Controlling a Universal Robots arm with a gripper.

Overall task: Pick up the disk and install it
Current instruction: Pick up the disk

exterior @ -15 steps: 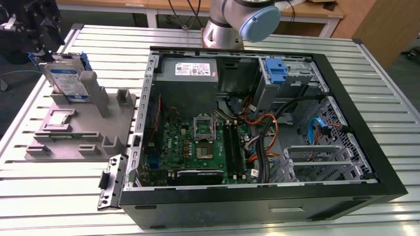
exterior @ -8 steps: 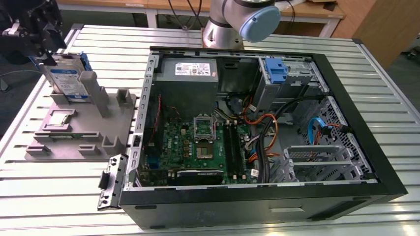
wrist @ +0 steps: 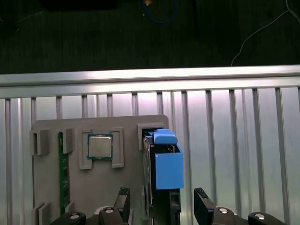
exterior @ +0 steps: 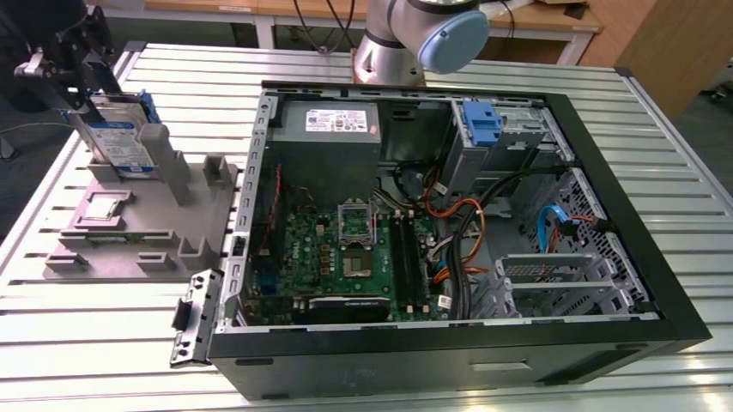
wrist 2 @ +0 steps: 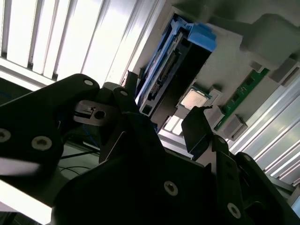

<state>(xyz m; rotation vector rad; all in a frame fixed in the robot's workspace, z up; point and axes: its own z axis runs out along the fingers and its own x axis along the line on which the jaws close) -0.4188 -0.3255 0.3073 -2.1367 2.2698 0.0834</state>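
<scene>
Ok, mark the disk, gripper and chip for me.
disk (wrist: 168, 171), first wrist view, on its blue carrier.
gripper (wrist: 161, 192), first wrist view, midway between its fingertips.
chip (wrist: 100, 146), first wrist view, middle of its lid.

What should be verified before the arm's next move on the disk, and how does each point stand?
1. The disk stands upright in the grey holder: ok.
2. The gripper is lined up over the disk: ok.
3. The fingers are open, one on each side of the disk: ok.
4. Grip on the disk: not ok, gaps on both sides.
5. The computer case lies open: ok.
6. The drive bay is free: cannot tell; a blue bracket sits there.
</scene>
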